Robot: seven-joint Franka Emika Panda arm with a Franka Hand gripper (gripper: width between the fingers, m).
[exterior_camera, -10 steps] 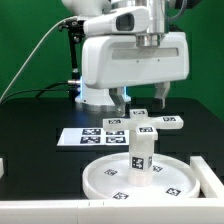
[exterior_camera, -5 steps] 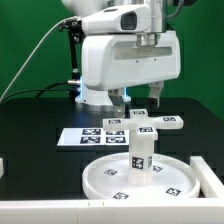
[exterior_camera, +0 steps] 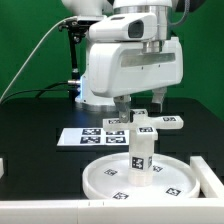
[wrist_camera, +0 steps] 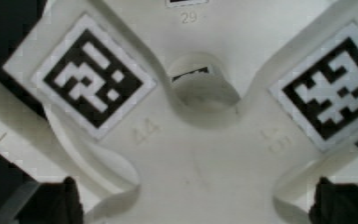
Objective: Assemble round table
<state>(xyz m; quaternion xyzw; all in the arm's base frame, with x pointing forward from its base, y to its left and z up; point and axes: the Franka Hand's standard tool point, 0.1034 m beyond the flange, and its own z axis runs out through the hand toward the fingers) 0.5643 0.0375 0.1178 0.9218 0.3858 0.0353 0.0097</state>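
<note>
The large round disc (exterior_camera: 105, 180) lies flat at the front of the black table. The short cylinder leg (exterior_camera: 141, 152) stands upright at its middle. The cross-shaped foot (exterior_camera: 152, 123) sits on top of the leg. My gripper (exterior_camera: 139, 102) hangs right over the foot, open and empty, with one finger on each side of it. In the wrist view the foot (wrist_camera: 202, 95) fills the picture, with two square tags and the leg showing below between two of its arms. The gripper (wrist_camera: 202, 205) is spread wide and its dark fingertips (wrist_camera: 60, 200) flank the foot's arm.
The marker board (exterior_camera: 88, 136) lies on the table at the exterior view's left of the foot. A white bracket (exterior_camera: 206, 172) stands at the right edge beside the disc. The table's white front edge (exterior_camera: 60, 210) runs below the disc.
The hand has come down a little above the foot. The disc, leg and foot have not moved.
</note>
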